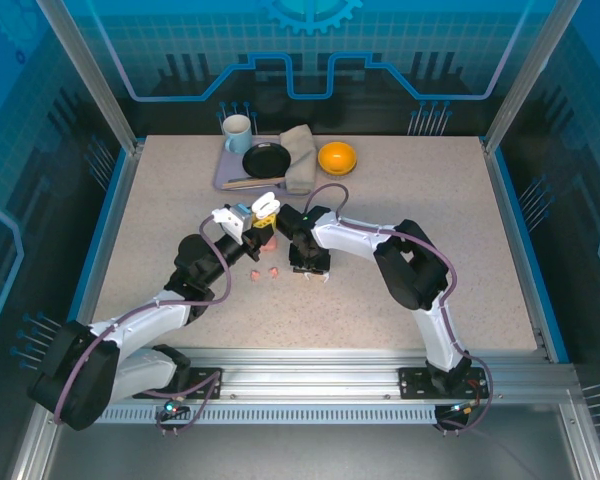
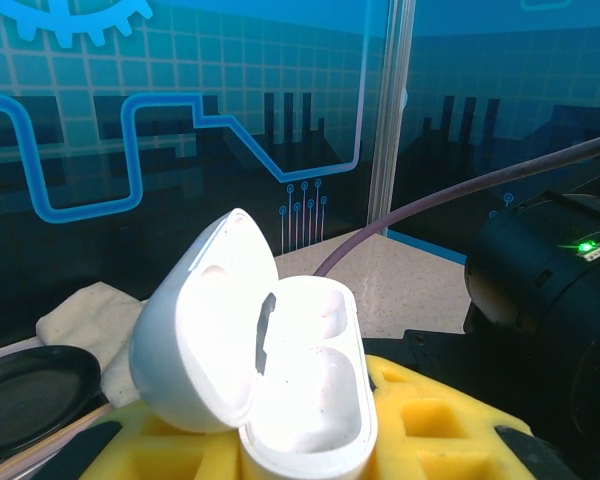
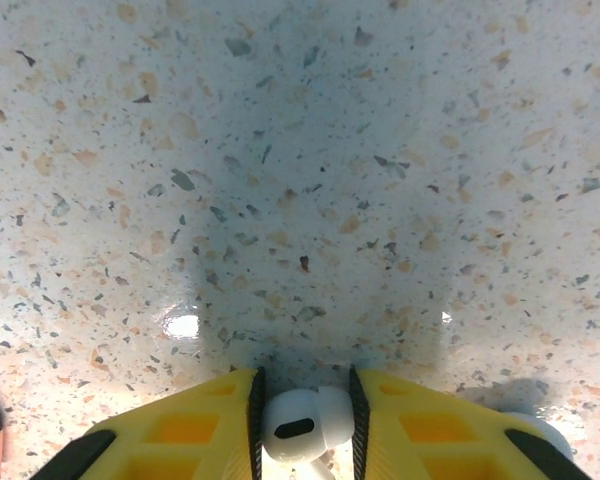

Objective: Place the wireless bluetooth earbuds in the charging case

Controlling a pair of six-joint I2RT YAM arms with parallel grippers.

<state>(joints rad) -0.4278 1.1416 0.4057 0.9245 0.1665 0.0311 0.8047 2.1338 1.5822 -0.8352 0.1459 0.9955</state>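
**First white bud pinched, nothing seated yet**

Closest to the right wrist lens, at the bottom middle of the frame, a white earbud (image 3: 302, 425) sits in the right hand (image 3: 305, 400). The yellow fingers (image 3: 180, 440) press on both its flanks in a pinch. The bud is low over the speckled worktop (image 3: 300, 150); whether it rests there or hangs just above, I cannot tell. At the lower right corner a second white rounded piece (image 3: 542, 432) peeps past the finger, probably the other white bud.

The left hand (image 2: 300, 445) is pressed tight on the white charging case (image 2: 315, 400), holding it up in the lower middle of its wrist view. The lid (image 2: 195, 310) is swung open toward the upper left. Both wells inside look empty.

From above, the two hands meet at the centre of the frame. Just below the left hand (image 1: 263, 212) lie one salmon-pink earbud (image 1: 256, 274) and a second salmon-pink earbud (image 1: 274, 270), loose and close together. The right hand (image 1: 311, 268) points down beside them. A tray (image 1: 223, 175) and an orange bowl (image 1: 337, 157) stand side by side at the top.

The job looks barely begun: the case is open and one bud is gripped. That bud has yet to reach a well, and its mate must follow. The pink pair needs its own case, and a pink shape (image 1: 268, 241) under the left hand may be it.
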